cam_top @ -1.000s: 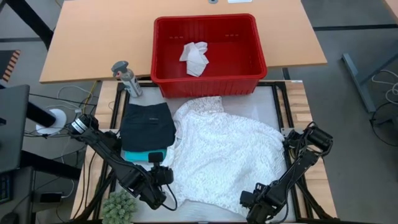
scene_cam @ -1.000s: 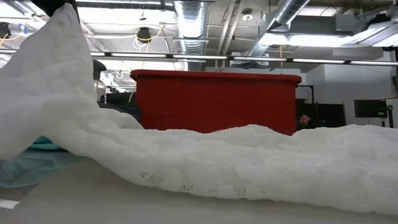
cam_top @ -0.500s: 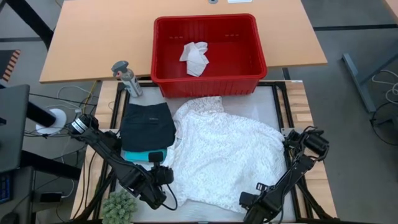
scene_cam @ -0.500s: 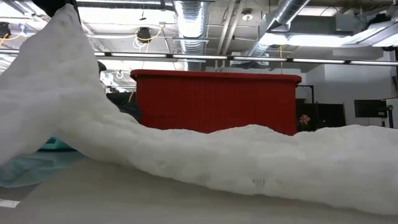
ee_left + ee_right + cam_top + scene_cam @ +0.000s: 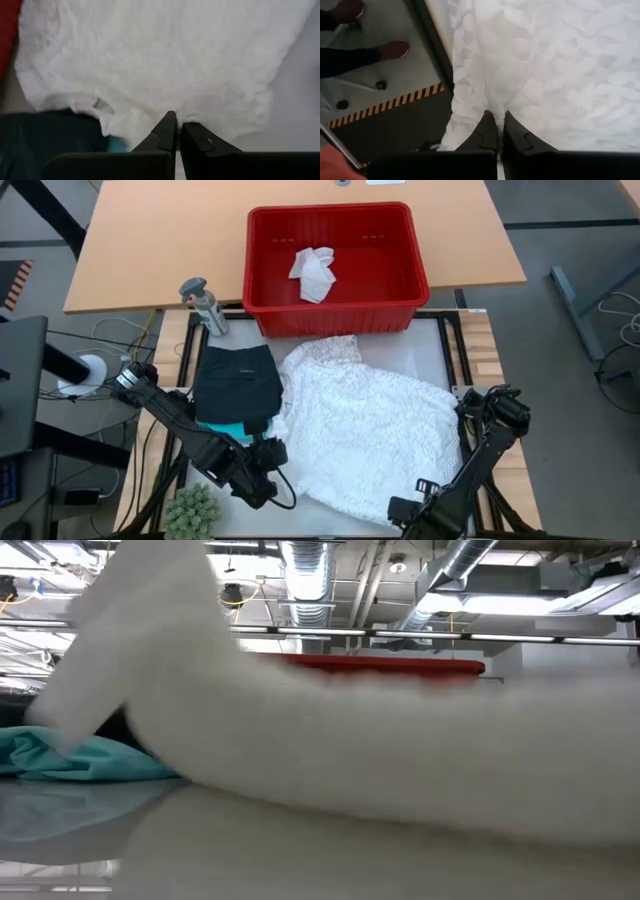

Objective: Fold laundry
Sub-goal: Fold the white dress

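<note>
White lace garment (image 5: 375,440), table centre: near hem pinched at seven o'clock by left gripper (image 5: 272,463) and five o'clock by right gripper (image 5: 405,510), both clamped; fold step begun, next likely pulling hem toward six o'clock.

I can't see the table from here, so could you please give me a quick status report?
Left gripper and right gripper both shut on white lace garment, near edge. Black shorts folded atop teal garment alongside. Nothing in the way.
</note>
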